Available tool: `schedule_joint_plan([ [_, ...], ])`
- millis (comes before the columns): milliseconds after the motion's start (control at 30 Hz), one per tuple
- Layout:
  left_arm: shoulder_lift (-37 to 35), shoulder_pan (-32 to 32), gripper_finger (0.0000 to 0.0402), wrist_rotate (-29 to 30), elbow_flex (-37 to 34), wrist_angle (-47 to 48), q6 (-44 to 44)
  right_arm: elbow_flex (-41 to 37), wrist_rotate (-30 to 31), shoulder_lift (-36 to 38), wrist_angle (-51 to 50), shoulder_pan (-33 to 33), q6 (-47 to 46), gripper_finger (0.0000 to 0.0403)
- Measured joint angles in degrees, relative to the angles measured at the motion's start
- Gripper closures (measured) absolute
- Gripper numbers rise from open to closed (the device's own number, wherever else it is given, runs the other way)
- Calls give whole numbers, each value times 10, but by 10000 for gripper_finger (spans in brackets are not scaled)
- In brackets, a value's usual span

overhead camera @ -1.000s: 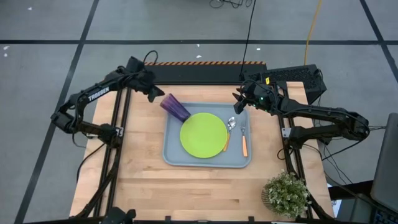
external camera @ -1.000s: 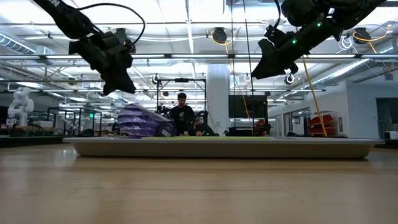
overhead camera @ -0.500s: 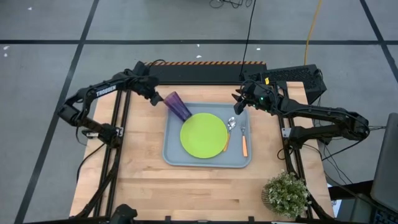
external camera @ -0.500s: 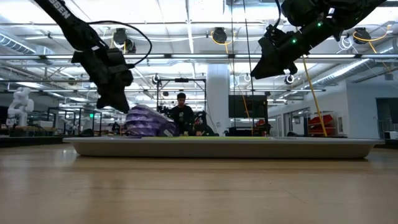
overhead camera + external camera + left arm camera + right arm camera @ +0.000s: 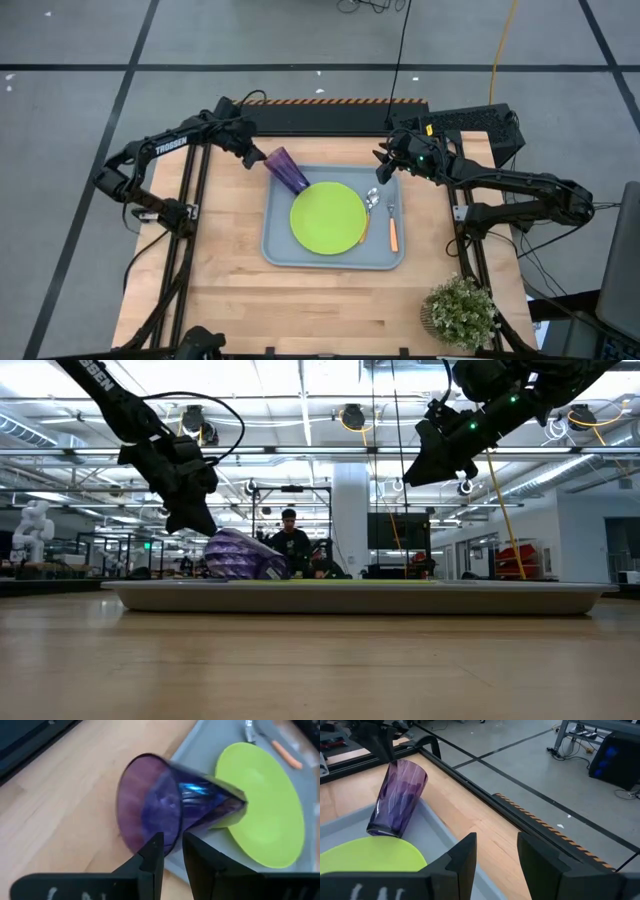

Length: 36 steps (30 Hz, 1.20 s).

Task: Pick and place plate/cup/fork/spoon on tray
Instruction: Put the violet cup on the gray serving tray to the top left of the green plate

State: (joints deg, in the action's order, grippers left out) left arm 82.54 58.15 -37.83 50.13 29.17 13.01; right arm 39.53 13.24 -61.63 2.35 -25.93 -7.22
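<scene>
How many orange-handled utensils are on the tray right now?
2. The spoon lies just right of the plate, its handle partly under the plate's edge. The fork lies right of the spoon, near the tray's right rim. None seem hidden.

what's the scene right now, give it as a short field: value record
tray: grey-blue, mid-table
plate: lime green, flat on the tray
cup: purple, tipped over the tray's far left rim, base touching the plate
spoon: on the tray, right of the plate
fork: on the tray, right of the spoon
left gripper: at the cup's mouth, fingertips at the rim
right gripper: open, raised above the tray's far right corner
</scene>
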Motion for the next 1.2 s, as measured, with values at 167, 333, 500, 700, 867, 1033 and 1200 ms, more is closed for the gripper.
schedule_joint_plan([
  [167,0,-1,329,-8,0,1,19,0,0,0,0,0,0,268],
  [333,0,0,329,-57,0,1,12,0,-13,0,0,0,0,268],
  [500,0,0,329,-63,0,1,-7,0,-15,0,0,0,0,268],
  [700,0,-1,329,-63,0,8,-16,0,-15,0,1,0,0,268],
  [867,5,-1,329,-63,0,5,-16,0,-16,0,10,0,0,268],
  [1033,49,-2,329,-67,0,-5,-12,0,-16,0,9,0,0,268],
  [1200,102,-10,329,-61,-1,-31,-14,0,-16,0,9,0,0,268],
])
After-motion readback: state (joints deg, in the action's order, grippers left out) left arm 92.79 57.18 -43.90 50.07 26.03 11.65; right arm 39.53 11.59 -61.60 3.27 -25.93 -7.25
